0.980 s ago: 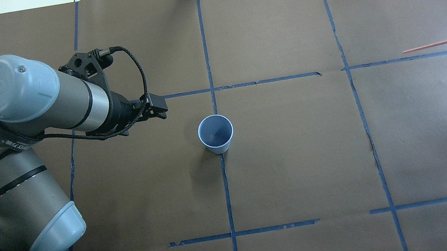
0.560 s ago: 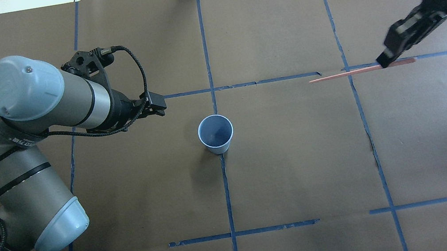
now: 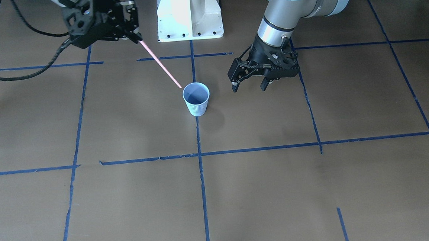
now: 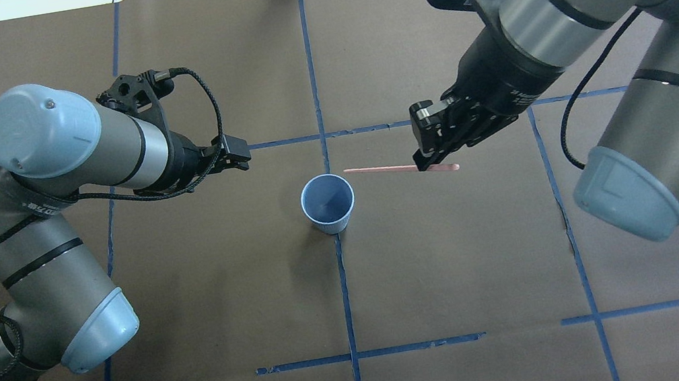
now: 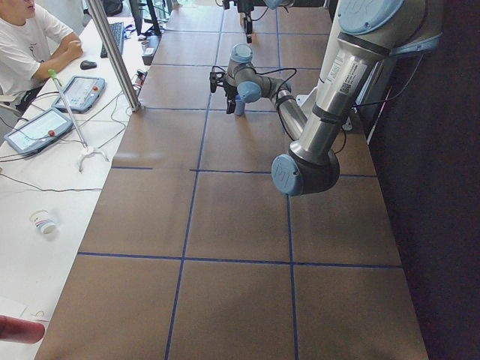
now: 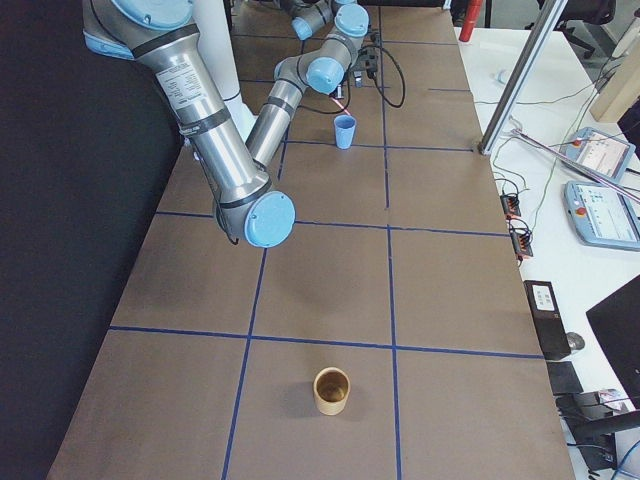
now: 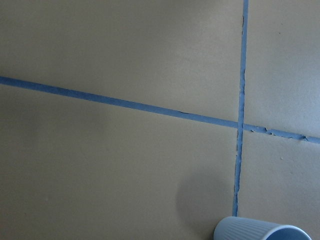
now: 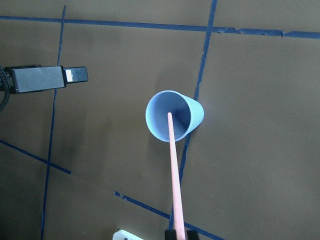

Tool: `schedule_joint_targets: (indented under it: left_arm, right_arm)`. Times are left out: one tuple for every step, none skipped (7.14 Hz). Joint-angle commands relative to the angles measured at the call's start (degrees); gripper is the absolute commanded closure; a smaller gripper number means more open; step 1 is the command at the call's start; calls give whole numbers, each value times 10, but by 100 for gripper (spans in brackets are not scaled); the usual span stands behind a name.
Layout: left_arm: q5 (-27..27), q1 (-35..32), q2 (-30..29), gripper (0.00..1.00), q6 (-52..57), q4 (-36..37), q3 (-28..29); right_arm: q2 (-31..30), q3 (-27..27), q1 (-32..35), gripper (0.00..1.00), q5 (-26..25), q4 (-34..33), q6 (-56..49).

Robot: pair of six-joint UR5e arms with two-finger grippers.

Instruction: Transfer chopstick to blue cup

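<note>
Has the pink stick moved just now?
Yes. In the overhead view the chopstick, in the right hand, crossed leftward over the vertical tape line to beside the blue cup.

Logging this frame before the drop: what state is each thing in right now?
blue cup: upright, empty.
right gripper: shut on the chopstick.
chopstick: slanted in the air, tip near the cup's rim, not inside.
left gripper: open, holding nothing.
brown cup: upright, away from both arms.
</note>
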Motion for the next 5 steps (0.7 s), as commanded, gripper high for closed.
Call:
schedule_joint_targets:
  left_arm:
    - [0,-1,0,0,-2,-2,-1]
    - [0,0,0,0,-4,-2,-3]
    - [0,-1,1,0,-5,-2,-7]
    - [0,0,3,0,-6,-2,-9]
    - [0,0,2,0,-6,-2,-9]
  right_arm:
    - [30,-27,-30,100,-37,9,33]
    - [30,-31,-35,100,-39,8,35]
    - [29,-36,-38,100,-39,7,35]
    - [28,-51,-41,100,-39,7,34]
    - [25,-56,-45,100,-39,6,33]
